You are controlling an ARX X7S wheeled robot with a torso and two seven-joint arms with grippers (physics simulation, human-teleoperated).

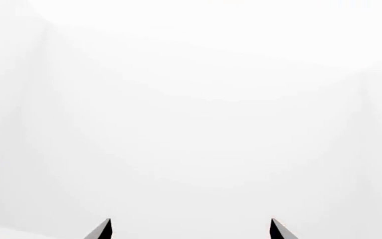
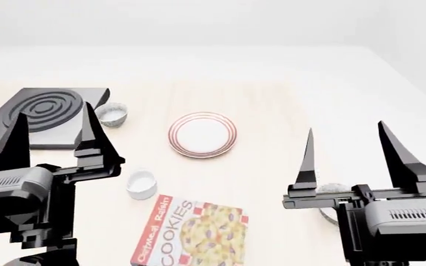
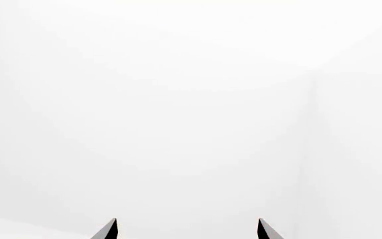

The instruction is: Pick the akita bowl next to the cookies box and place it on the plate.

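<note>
akita bowl: mostly hidden behind right gripper | cookies box: bottom cut off by edge

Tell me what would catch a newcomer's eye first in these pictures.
The two big black tools dominate the head view: the left tool and the right tool, both with their prongs spread wide and holding nothing. Between them lie the red-ringed plate at the table's middle and the bright cookies box near the front edge. A black stove plate with concentric rings sits at far left.
</note>
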